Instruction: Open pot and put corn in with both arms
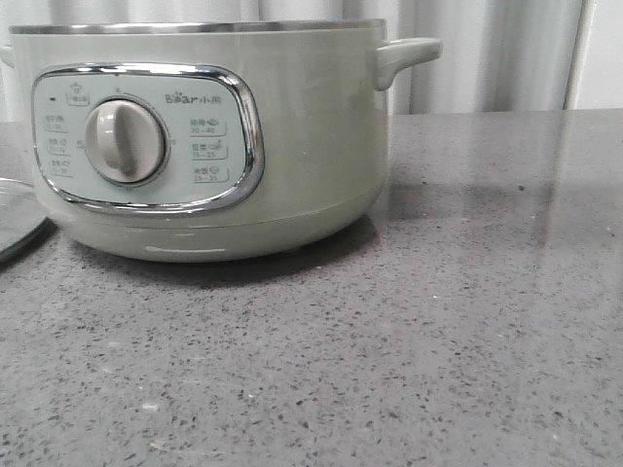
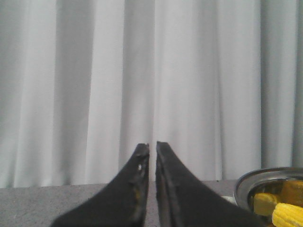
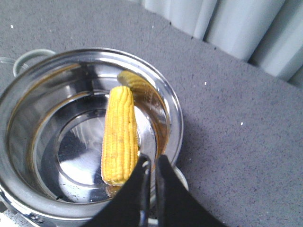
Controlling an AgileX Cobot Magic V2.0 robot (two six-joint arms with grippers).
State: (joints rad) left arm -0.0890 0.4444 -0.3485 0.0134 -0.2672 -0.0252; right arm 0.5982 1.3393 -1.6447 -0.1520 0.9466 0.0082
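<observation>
Right gripper (image 3: pixel 151 163) nearly closed, jaws a sliver apart, nothing between them; it hangs over the pot's (image 3: pixel 176 113) steel rim. Corn (image 3: pixel 120 137) lies just beyond the fingertips, inside the steel bowl, leaning against the inner wall, its reflection on the metal. Left gripper (image 2: pixel 152 147) likewise pinched almost together, empty, pointed at a pale curtain (image 2: pixel 94 85). Pot stands lidless on the speckled grey table (image 1: pixel 438 341); a glass lid (image 1: pixel 15 219) lies beside it.
</observation>
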